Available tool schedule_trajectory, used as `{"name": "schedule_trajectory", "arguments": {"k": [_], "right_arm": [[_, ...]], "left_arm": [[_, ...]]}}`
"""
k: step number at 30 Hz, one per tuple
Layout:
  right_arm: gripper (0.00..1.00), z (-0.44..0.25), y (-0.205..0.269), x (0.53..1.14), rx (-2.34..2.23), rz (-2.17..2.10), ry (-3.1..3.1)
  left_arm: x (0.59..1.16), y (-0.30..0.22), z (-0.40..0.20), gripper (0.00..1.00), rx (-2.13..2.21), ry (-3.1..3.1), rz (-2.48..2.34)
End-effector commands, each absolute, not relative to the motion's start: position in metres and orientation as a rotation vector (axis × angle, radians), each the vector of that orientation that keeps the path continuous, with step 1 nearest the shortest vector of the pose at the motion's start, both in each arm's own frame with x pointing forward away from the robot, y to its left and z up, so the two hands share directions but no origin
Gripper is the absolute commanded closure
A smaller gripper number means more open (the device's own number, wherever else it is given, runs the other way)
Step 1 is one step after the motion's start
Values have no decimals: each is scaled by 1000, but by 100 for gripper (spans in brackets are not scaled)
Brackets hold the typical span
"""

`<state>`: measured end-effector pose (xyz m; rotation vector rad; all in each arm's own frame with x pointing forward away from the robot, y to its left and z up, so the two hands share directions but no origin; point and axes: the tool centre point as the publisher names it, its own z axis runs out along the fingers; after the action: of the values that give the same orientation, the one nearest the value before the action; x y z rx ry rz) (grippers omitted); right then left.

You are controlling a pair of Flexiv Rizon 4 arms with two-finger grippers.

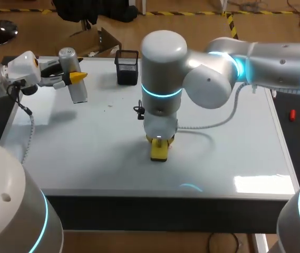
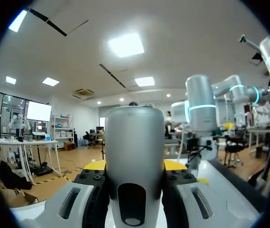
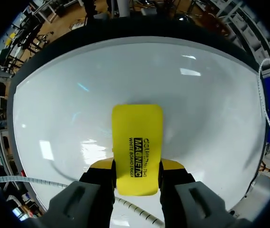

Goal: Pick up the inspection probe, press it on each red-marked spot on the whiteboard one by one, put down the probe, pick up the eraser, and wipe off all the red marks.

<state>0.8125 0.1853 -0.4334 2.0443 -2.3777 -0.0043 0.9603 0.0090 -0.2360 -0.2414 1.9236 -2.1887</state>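
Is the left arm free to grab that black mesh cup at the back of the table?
Probably not yet: the left fingers are shut on the probe. The cup stands close by with nothing between, so only that full grip seems to hinder it.

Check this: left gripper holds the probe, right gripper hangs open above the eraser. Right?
No. The right gripper is shut on the eraser, a finger on each side, as the right wrist view shows. The left gripper does hold the probe.

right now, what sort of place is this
Likely a robotics lab workbench: the right gripper clamps a yellow rectangular eraser on a white whiteboard tabletop, while the left gripper grips a grey cylindrical inspection probe.
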Motion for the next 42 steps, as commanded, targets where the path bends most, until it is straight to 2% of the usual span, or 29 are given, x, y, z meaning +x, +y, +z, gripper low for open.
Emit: {"name": "schedule_trajectory", "arguments": {"k": [1,14,24,34,42], "right_arm": [[100,-441,167,815,2038,-5,-2386],[100,-445,138,816,1963,12,-2425],[100,-448,134,814,1936,2,-2432],[100,-383,134,830,2132,32,-2389],[100,-375,120,849,2130,79,-2397]], "left_arm": [[959,9,-234,100,-245,1924,-2184],[959,9,-234,100,-245,1924,-2184],[959,9,-234,100,-245,1924,-2184],[959,9,-234,100,-245,1924,-2184],[959,9,-234,100,-245,1924,-2184]]}}
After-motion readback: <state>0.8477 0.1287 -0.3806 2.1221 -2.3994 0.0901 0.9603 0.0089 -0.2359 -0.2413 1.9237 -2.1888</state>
